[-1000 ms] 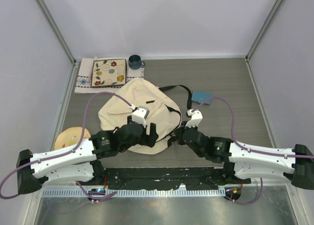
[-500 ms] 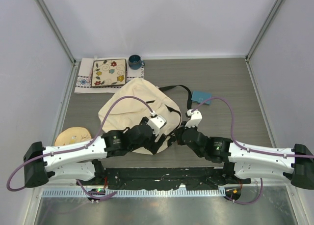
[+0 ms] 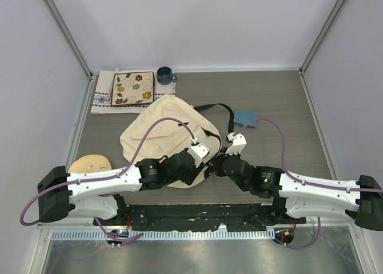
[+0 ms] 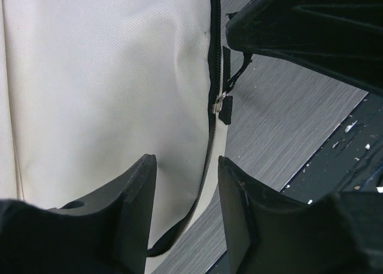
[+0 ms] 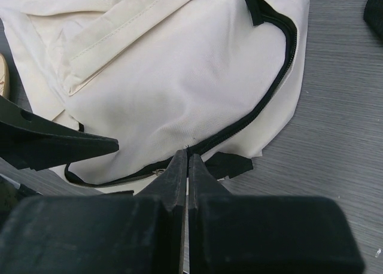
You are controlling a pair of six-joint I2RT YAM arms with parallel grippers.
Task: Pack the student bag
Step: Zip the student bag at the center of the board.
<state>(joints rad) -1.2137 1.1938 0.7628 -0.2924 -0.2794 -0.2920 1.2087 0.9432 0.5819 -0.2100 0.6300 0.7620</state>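
Near the middle of the table (image 3: 281, 94), a little toward its left side, the student bag (image 3: 158, 127) lies flat. Its black straps (image 3: 220, 110) trail toward the far right, and its zipped edge faces the near edge where my arms are bolted. Since a second ago my left arm has shifted only a little to the right: its gripper already hung at the bag's near right corner then, and it still sits there, just beside the right wrist. The left gripper (image 4: 187, 161) has its fingers apart, straddling the black zipper (image 4: 210, 58) from above, with nothing pinched between them. The silver zipper pull (image 4: 220, 103) lies just ahead of those fingers, close under the dark bulk of the other arm. The right gripper (image 5: 187, 157) has not shifted over that second; its fingers are pressed together, tips down at the zipper seam along the bag's near edge. Whether a bit of fabric or tab is caught between them I cannot tell. The bag itself has kept its place. So have the flowered square (image 3: 133, 88) on its cloth at the far left corner, the dark blue mug (image 3: 164, 75) beside it, the small blue item (image 3: 245, 118) right of the straps, and the round tan disc (image 3: 90, 163) at the left edge, partly under my left arm.
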